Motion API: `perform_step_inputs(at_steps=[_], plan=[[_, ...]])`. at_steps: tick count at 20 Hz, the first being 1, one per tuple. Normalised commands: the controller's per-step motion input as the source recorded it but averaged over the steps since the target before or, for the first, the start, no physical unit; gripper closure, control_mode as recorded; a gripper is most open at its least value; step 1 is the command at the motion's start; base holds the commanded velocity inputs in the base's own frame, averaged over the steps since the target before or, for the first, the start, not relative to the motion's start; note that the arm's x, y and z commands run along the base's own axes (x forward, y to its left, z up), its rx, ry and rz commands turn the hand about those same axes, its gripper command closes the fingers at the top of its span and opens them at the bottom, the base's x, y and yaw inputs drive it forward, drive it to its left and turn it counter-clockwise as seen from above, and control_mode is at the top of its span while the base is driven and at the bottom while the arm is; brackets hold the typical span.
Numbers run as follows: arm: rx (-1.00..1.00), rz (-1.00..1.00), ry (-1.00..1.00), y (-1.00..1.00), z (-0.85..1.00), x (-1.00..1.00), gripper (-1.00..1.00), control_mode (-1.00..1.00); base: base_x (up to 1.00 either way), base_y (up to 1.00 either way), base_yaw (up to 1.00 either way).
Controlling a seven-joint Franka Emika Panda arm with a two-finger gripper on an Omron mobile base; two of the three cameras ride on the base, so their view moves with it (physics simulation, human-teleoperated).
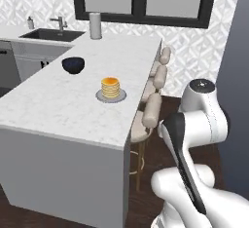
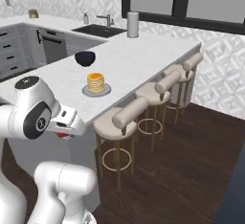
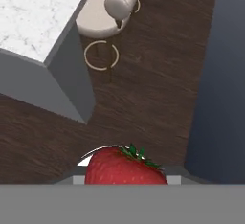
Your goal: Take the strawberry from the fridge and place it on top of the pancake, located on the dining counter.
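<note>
Counter (image 1: 58,105) in the left base view, white marbled, with the pancake (image 1: 110,87) stacked on a grey plate (image 1: 100,96) near the edge by the stools (image 1: 151,110). Dark bowl (image 1: 73,65) sits further back, well apart from the plate. Arm folded low at lower right, elbow up, hand tucked out of sight here. For the carry: lift the hand well above the counter edge before swinging over, then come down straight on the stack's centre.

Right base view: same counter, pancake (image 2: 95,82) on its plate, three stools along the side. Arm bent close to the base at lower left, wrist pointing down toward the floor beside the counter's end. A bit of red, the strawberry (image 2: 61,135), shows under the wrist. Gripper (image 2: 64,133) itself mostly hidden by the wrist housing.

Hand view: strawberry (image 3: 125,166) fills the bottom centre, green cap toward the top right, held between widely spread fingers; fingertips visible on either side of the fruit. Below it dark wood floor, counter corner upper left, one stool at top. Release should be gentle and low, since a round fruit likely rolls off the stack.
</note>
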Motion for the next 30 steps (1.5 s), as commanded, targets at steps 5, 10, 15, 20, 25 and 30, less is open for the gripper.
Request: perform_step_inputs(at_steps=[5,10,15,20,25,30], plan=[[0.00,0.00,0.00,0.00,0.00,0.00,1.00,1.00,0.13,-1.00,0.34],[0.00,0.00,0.00,0.00,0.00,0.00,1.00,1.00,0.50,-0.94,0.36],[0.00,0.00,0.00,0.00,0.00,0.00,1.00,1.00,0.70,-0.62,0.54],[0.00,0.00,0.00,0.00,0.00,0.00,1.00,1.00,0.68,-0.52,0.61],[0.00,0.00,0.00,0.00,0.00,0.00,1.00,1.00,0.24,-0.49,0.76],[0.00,0.00,0.00,0.00,0.00,0.00,1.00,1.00,0.00,-0.42,0.83]])
